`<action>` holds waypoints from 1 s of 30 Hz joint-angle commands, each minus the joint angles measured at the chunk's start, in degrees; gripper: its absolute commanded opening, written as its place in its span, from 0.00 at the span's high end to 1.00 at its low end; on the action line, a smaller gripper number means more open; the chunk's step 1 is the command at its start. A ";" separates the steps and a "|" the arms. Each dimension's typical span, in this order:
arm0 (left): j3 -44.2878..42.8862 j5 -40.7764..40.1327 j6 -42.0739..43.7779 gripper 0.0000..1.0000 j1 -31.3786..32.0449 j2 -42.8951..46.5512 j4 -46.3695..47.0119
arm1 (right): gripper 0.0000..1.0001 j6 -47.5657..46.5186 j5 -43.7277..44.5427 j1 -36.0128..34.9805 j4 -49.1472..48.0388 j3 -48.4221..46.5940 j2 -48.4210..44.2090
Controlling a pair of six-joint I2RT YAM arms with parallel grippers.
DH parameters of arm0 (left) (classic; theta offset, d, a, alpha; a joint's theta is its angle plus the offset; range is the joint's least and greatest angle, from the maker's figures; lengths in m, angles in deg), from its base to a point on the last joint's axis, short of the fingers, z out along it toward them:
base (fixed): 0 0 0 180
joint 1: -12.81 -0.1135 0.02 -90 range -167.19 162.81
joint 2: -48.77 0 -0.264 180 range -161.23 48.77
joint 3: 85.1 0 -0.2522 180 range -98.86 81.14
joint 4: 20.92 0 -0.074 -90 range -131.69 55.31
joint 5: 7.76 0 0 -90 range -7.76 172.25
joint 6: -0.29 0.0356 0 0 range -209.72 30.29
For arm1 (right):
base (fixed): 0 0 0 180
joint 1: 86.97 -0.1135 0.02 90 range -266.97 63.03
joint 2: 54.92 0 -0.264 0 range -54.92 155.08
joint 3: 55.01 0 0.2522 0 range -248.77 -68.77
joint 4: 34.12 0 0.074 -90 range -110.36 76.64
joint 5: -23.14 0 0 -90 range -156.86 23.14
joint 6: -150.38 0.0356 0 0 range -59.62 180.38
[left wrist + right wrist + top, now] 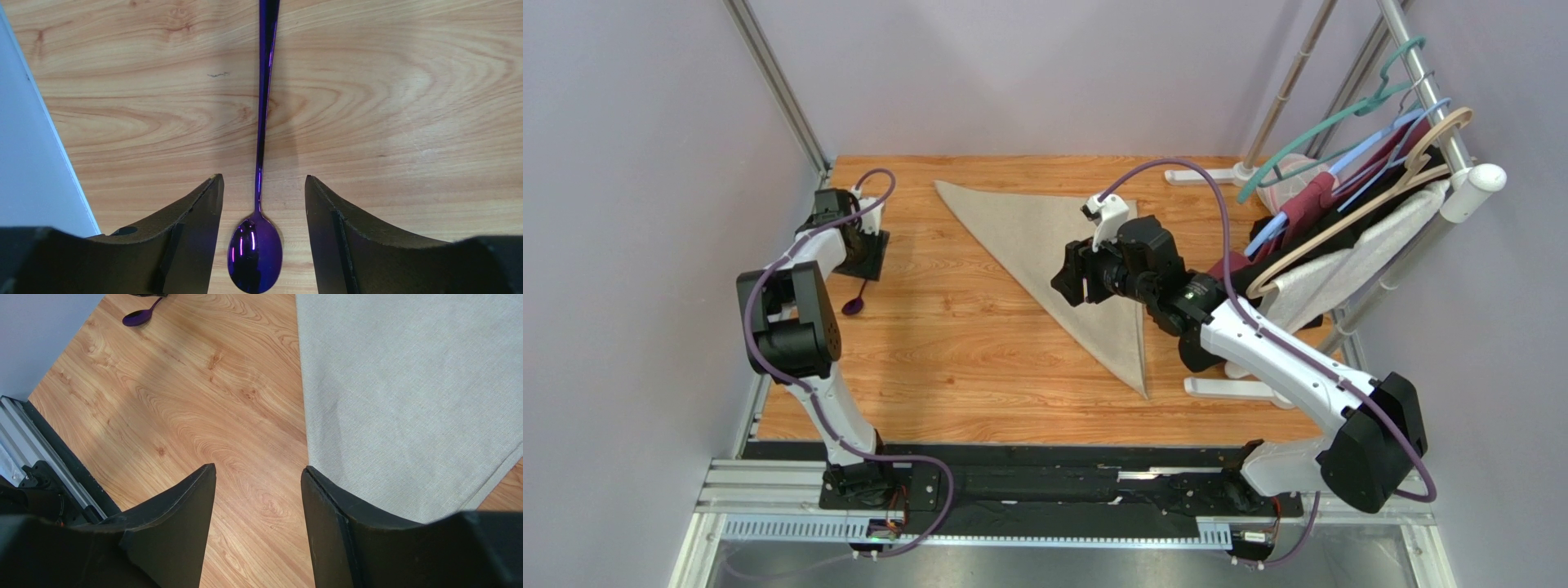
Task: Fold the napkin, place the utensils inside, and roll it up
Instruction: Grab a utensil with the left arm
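Finds napkin (1026, 239) folded to a triangle, lying flat across the middle of the worktop (952, 368), with its long edge running from the far edge toward the near right. Finds one utensil only, a dark-purple spoon (263, 141), flat near the left edge and well apart from the napkin; sees no other cutlery. Notes left gripper (264, 184) low over the spoon, jaws apart, straddling the neck just above the bowl without touching it. Notes right gripper (258, 471) open and empty above the napkin's long edge. Judges spoon light, stiff and glossy, likely to slip, and lying too flat for easy purchase; advises pinching across the thin neck. Judges napkin soft and limp; advises taking it by a corner or edge.
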 commanded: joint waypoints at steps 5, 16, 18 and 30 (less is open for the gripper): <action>-2.64 -3.09 1.51 0.40 -0.34 -2.60 -0.36 | 0.42 0.52 -1.25 -0.30 -0.40 1.30 -1.87; -2.82 -3.09 0.99 0.51 -0.34 -4.88 -1.77 | 0.42 1.05 -0.46 -0.38 -0.75 2.27 -3.01; -3.34 -4.32 1.07 0.52 -0.34 -5.50 -2.55 | 0.42 0.96 -0.37 -0.29 -0.75 2.53 -3.28; -3.17 -4.32 -0.07 0.86 -0.34 -5.85 -4.49 | 0.42 1.31 0.42 -0.30 -1.28 2.89 -3.45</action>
